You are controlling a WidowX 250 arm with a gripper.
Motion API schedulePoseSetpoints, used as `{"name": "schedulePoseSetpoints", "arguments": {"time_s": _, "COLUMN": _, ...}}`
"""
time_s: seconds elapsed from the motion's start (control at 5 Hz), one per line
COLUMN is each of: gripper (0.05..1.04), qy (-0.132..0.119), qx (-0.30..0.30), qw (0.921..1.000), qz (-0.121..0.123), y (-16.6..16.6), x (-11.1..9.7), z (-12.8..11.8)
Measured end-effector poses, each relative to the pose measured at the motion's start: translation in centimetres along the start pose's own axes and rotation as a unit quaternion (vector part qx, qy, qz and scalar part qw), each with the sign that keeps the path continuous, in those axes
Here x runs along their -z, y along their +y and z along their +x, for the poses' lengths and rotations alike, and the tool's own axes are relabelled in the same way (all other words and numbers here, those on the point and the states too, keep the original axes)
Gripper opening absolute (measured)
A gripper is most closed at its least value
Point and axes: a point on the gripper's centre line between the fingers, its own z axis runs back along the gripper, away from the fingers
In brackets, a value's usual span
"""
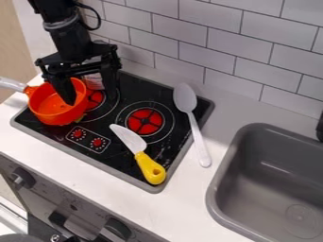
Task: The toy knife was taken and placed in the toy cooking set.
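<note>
Black gripper (89, 98) above black toy cooktop (116, 158), jaws spread, released, one inside orange pan (54, 112), other outside it. Yellow-handled knife (139, 150) lies on cooktop, camera side and right of jaws. Farther right: pale spoon (193, 119) across cooktop edge onto white counter (224, 116), then gray sink (213, 194). Behind jaws: white tiled wall (221, 49).

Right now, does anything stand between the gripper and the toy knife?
Possibly the orange saucepan: its rim shows between the spread fingers of the gripper, so a low move could catch it. Past that, nothing visible blocks the knife.
</note>
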Motion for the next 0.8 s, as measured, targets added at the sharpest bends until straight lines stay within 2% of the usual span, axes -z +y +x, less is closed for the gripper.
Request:
{"name": "schedulePoseSetpoints", "arguments": {"time_s": 0.2, "gripper": 0.996, "qy": 0.013, "qx": 0.0, "qw": 0.9999, "qz": 0.0, "y": 0.0, "x": 0.6, "z": -0.4}}
{"name": "schedulePoseSetpoints", "arguments": {"time_s": 0.4, "gripper": 0.996, "qy": 0.042, "qx": 0.014, "qw": 0.999, "qz": -0.008, "y": -1.4, "x": 1.9, "z": -2.3}}
{"name": "schedulePoseSetpoints", "arguments": {"time_s": 0.6, "gripper": 0.996, "qy": 0.051, "qx": 0.011, "qw": 0.9986, "qz": -0.007, "y": -3.0, "x": 2.7, "z": -4.3}}
{"name": "schedulePoseSetpoints", "arguments": {"time_s": 0.8, "gripper": 0.996, "qy": 0.05, "qx": -0.016, "qw": 0.9985, "qz": -0.015, "y": -4.7, "x": 4.1, "z": -5.8}}
